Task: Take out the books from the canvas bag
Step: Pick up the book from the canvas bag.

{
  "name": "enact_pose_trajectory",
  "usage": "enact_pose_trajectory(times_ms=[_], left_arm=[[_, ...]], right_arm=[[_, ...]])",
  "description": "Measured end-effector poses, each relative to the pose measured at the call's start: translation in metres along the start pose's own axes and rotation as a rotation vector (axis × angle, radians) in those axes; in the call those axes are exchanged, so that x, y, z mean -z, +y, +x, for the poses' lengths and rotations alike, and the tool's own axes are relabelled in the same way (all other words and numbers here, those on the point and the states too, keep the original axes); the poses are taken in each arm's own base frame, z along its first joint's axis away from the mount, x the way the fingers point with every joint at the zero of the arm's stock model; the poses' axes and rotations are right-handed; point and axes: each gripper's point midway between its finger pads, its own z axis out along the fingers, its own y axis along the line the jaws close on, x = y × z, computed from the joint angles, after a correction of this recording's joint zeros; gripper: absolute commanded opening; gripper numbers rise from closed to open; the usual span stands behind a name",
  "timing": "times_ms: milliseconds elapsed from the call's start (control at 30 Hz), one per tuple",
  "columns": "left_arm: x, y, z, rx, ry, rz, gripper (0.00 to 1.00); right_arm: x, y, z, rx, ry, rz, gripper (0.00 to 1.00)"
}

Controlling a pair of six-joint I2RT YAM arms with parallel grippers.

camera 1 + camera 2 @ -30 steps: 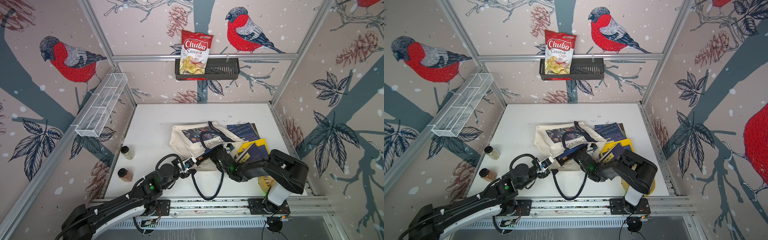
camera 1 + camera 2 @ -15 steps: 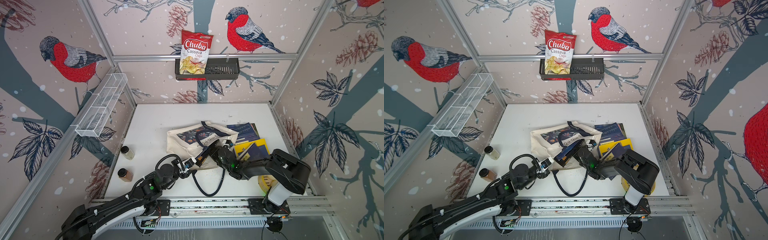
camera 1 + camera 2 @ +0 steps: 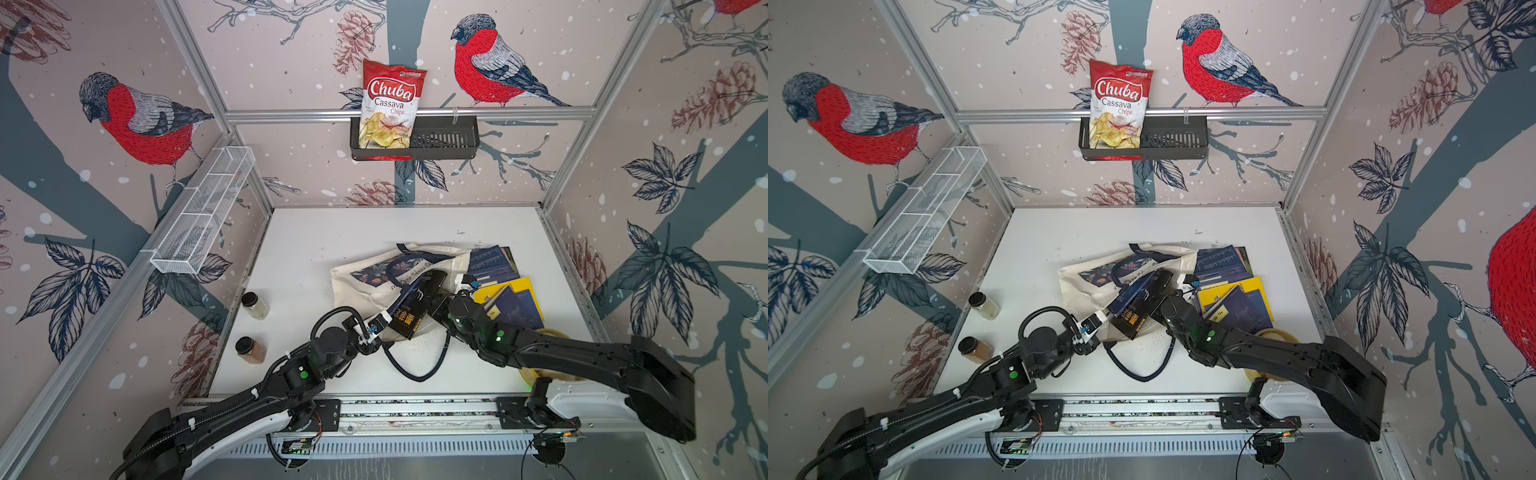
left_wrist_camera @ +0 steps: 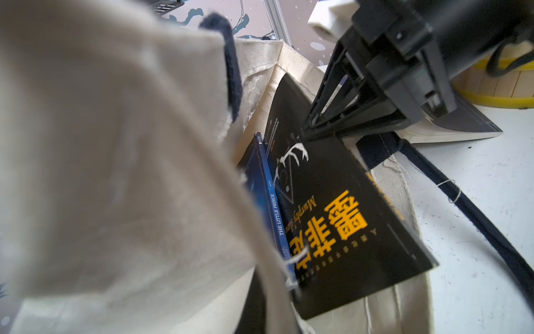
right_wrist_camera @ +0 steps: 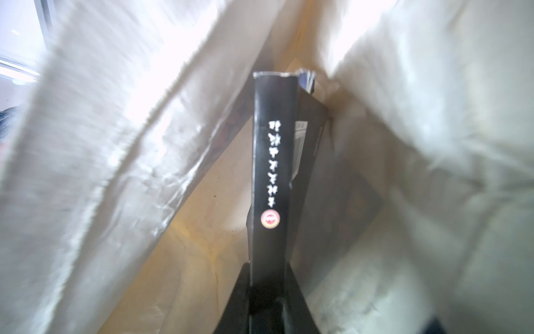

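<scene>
Inspection finds the canvas bag (image 3: 361,291) lying on its side near the middle of the white table (image 3: 332,232). Its mouth is turned toward the arms, and one navy strap (image 3: 415,372) is looped loose on the tabletop in front of it. The right gripper (image 4: 306,131) is clenched on a black book (image 3: 409,324) with yellow characters on its cover. The left wrist view shows the tips pinching the book's edge, and the right wrist view shows the fingers (image 5: 235,300) on either side of its spine. The black book sits tilted, partly inside the bag's mouth and partly out over the lower cloth. Just beside it, deeper in the bag and touching the black cover, stands a thin blue book (image 4: 271,202) whose spine reads "The Little Prince". The left gripper (image 3: 384,319) is closed at the near rim of the bag's mouth and appears to pinch the cloth, which is raised across most of the left wrist view; the fingertips themselves are hidden there. Loose books (image 3: 513,309), navy and yellow, lie flat and overlapped on the table just beside the bag, on the robot's right. The right arm passes over a yellow-rimmed round tub (image 3: 1277,331) near the front edge. Two jars (image 3: 255,306) stand at the left edge of the table, well apart from the bag. A chip packet (image 3: 390,104) stands in a black basket (image 3: 449,141) on the back wall.
</scene>
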Motion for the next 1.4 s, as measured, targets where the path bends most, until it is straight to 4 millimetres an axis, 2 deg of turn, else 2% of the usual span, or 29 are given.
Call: enact_pose_trajectory(times_ms=[100, 233, 567, 833, 967, 1033, 1100, 1167, 1300, 1400], left_arm=[[0.000, 0.004, 0.000, 0.006, 0.005, -0.020, 0.00], [-0.001, 0.013, -0.002, 0.031, 0.014, -0.065, 0.00], [-0.003, 0.032, 0.003, 0.083, 0.049, -0.157, 0.00], [-0.004, 0.045, 0.008, 0.110, 0.080, -0.218, 0.00], [-0.003, 0.051, 0.011, 0.116, 0.093, -0.244, 0.00], [-0.003, 0.051, 0.011, 0.116, 0.094, -0.245, 0.00], [-0.003, 0.052, 0.011, 0.117, 0.096, -0.249, 0.00], [-0.002, 0.053, 0.011, 0.118, 0.097, -0.255, 0.00], [-0.002, 0.053, 0.011, 0.120, 0.095, -0.257, 0.00], [-0.002, 0.053, 0.012, 0.119, 0.099, -0.255, 0.00]], right_arm=[[0.013, 0.005, -0.010, 0.035, -0.018, 0.005, 0.00], [0.029, 0.021, -0.024, 0.087, -0.038, -0.023, 0.00], [0.070, 0.088, -0.056, 0.244, -0.069, -0.186, 0.00], [0.104, 0.144, -0.090, 0.353, -0.166, -0.305, 0.00], [0.122, 0.176, -0.121, 0.384, -0.250, -0.351, 0.00], [0.129, 0.183, -0.142, 0.379, -0.308, -0.351, 0.00], [0.131, 0.181, -0.169, 0.361, -0.369, -0.329, 0.00], [0.127, 0.167, -0.197, 0.344, -0.420, -0.284, 0.00], [0.118, 0.121, -0.255, 0.254, -0.497, -0.182, 0.00], [0.118, 0.084, -0.285, 0.181, -0.531, -0.130, 0.00]])
